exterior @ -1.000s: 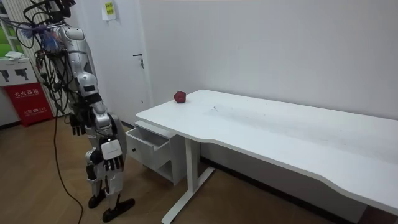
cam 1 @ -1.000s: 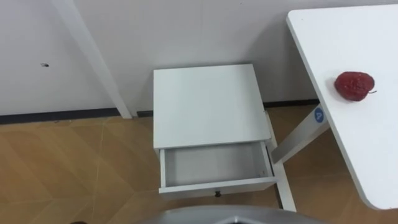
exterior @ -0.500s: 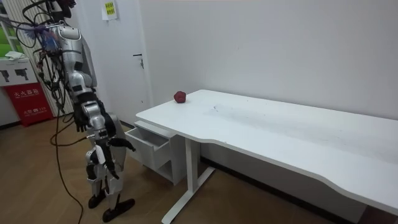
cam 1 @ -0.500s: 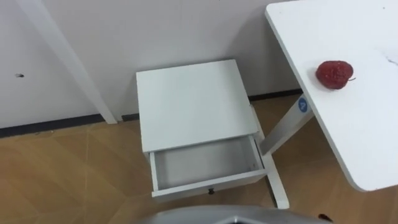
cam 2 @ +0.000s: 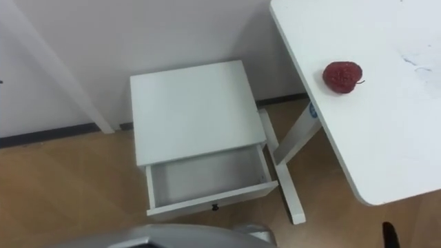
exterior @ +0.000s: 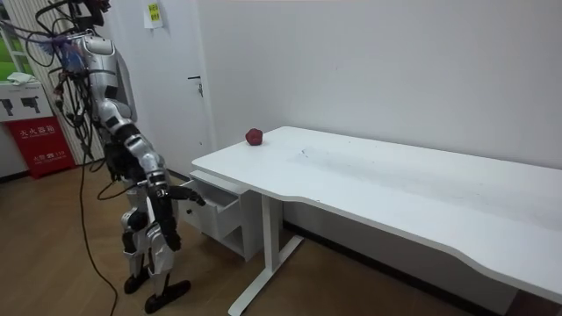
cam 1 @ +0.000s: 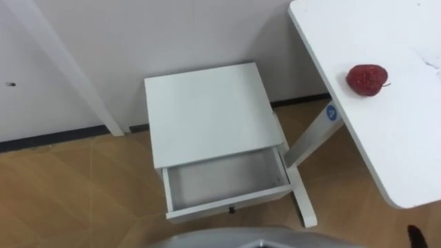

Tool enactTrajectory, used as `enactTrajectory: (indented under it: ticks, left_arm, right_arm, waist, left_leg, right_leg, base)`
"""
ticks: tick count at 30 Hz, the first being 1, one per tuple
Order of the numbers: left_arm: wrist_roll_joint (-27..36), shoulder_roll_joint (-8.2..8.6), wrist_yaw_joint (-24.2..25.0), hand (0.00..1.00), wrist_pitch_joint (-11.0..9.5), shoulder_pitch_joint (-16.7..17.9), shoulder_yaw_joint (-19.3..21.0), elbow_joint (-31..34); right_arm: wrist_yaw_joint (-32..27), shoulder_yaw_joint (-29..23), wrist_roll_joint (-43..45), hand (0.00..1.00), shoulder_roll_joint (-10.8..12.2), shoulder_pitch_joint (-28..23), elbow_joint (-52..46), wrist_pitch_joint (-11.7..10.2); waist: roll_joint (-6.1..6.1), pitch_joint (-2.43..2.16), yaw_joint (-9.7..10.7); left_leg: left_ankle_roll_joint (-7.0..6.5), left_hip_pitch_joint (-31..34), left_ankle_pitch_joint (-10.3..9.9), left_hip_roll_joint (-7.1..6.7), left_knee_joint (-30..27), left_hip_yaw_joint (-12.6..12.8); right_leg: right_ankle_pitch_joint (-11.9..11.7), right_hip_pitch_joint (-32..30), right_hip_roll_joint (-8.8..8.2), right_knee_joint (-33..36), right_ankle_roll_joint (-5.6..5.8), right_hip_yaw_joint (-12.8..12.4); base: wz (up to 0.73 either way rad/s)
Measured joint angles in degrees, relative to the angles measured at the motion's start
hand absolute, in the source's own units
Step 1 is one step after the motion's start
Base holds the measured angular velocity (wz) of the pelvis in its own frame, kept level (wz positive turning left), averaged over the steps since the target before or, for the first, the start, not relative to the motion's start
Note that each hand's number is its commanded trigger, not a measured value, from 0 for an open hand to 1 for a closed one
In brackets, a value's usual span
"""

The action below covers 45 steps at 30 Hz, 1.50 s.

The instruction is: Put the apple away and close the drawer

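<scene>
no legible text — blue sticker point(cam 1: 331, 111), blurred

A broad white tabletop point(exterior: 395, 184) is borne on a slanted white leg point(cam 1: 310, 136). Beneath, a brown wood-pattern floor point(cam 1: 69, 193) is laid against a plain white wall point(exterior: 351, 61).

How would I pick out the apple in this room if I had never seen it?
Find the big white desk along the wall, right of the small white cabinet as the robot sees it, with its drawer pulled open. Near the desk's corner closest to the cabinet lies the apple: dark red, slightly lumpy, short-stemmed, the one red thing among all the white furniture.
</scene>
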State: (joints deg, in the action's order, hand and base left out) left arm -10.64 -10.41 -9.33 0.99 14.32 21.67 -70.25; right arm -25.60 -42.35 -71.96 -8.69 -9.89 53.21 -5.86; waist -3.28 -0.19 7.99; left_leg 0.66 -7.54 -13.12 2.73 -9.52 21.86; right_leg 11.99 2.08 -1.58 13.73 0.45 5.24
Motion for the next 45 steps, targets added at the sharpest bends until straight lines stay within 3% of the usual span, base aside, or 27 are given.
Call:
enactTrajectory:
  ticks: [4, 10, 13, 19, 25, 30, 35, 42, 45]
  left_arm:
    - [0.0, -0.29, 0.0, 0.0, -0.7, 2.0, -0.1, 3.1]
    - [-0.1, -0.42, 0.0, 0.0, -1.8, 2.6, -0.5, 4.5]
    - [-0.2, -0.51, 0.0, 0.0, -2.4, 3.0, -0.5, 5.1]
    - [-0.1, -0.6, -0.1, 0.0, -4.0, 1.9, -4.1, 4.9]
    - [-0.1, -0.51, -0.2, 0.0, -5.0, 2.0, -7.8, 5.0]
    - [-0.1, -0.46, -0.1, 0.0, -4.9, 1.6, -11.7, 4.5]
    - [-0.2, -0.2, 0.3, 0.0, -3.8, 1.0, -12.1, 3.4]
    - [-0.4, -0.17, 1.6, 0.0, -3.7, 1.3, -11.8, 4.1]
    - [-1.5, -0.18, 1.6, 0.0, -3.3, 1.5, -11.8, 5.5]
  right_arm:
    - [-6.1, -0.1, 0.3, 0.0, -1.2, 0.2, -7.7, -3.0]
    - [-13.6, 0.0, 4.7, 0.0, -3.5, 0.2, -19.7, -5.5]
    - [-16.6, 0.0, 7.5, 0.0, -4.6, 0.3, -25.2, -7.5]
    - [-23.0, 1.9, 26.0, 0.0, -4.6, 0.2, -40.5, -9.2]
    - [-26.7, 5.4, 39.1, 0.0, -4.9, -0.4, -51.7, -9.7]
    - [-24.9, 11.7, 47.8, 0.0, -5.3, -0.5, -53.8, -9.5]
    - [-18.3, 16.6, 51.1, 0.0, -5.3, -0.4, -55.7, -8.9]
    - [-9.3, 19.0, 52.1, 0.0, -5.3, -0.4, -55.2, -7.5]
    - [-4.3, 19.4, 52.1, 0.0, -5.3, -0.4, -53.1, -5.5]
  waist:
    - [-0.39, 0.07, 0.2]
    - [-0.39, 0.17, 0.6]
    - [-0.39, -0.03, 0.9]
    - [0.21, 0.14, -0.2]
    - [0.21, 0.26, -1.3]
    - [0.33, 0.29, -2.1]
    - [0.35, 0.37, -3.2]
    - [0.32, 0.34, -3.8]
    - [-0.1, 0.32, -3.9]
  left_leg:
    - [-0.04, -0.2, 0.0, -0.05, 0.0, 0.0]
    - [-0.19, 1.3, 0.0, -0.06, 0.0, -0.1]
    - [-0.19, 2.3, 0.0, -0.06, -0.1, -0.1]
    - [-0.18, 2.1, 0.0, -0.15, 0.0, -0.3]
    - [-0.18, 2.1, 0.0, -0.17, 0.0, -1.5]
    - [-0.19, 2.0, 0.0, -0.11, 0.0, -1.5]
    - [-0.19, 1.9, 0.0, 0.03, 0.0, -1.4]
    - [-0.18, 1.9, 0.0, 0.08, 0.0, -1.5]
    - [-0.18, 1.9, 0.0, 0.07, 0.0, -1.5]
  right_leg:
    - [0.1, -0.1, -0.03, 0.0, 0.01, -0.2]
    - [-0.1, -1.3, 0.07, 0.0, 0.06, -0.3]
    - [-0.2, -2.2, 0.11, 0.2, 0.06, -0.3]
    - [-0.2, -1.9, 0.07, -0.1, 0.07, -0.3]
    - [-0.2, -1.9, 0.09, -0.2, 0.07, 0.2]
    - [-0.4, -1.9, 0.15, -0.1, 0.03, 0.1]
    - [-0.6, -2.0, 0.29, -0.1, -0.08, 0.0]
    - [-0.6, -2.0, 0.33, -0.3, -0.08, 0.1]
    - [-0.6, -1.9, 0.24, -0.3, -0.08, 0.4]
  base:
    - [0.0]
    - [-0.01]
    - [0.0]
    - [-0.03]
    - [0.06]
    - [-0.01]
    - [-0.01]
    - [0.0]
    - [0.0]
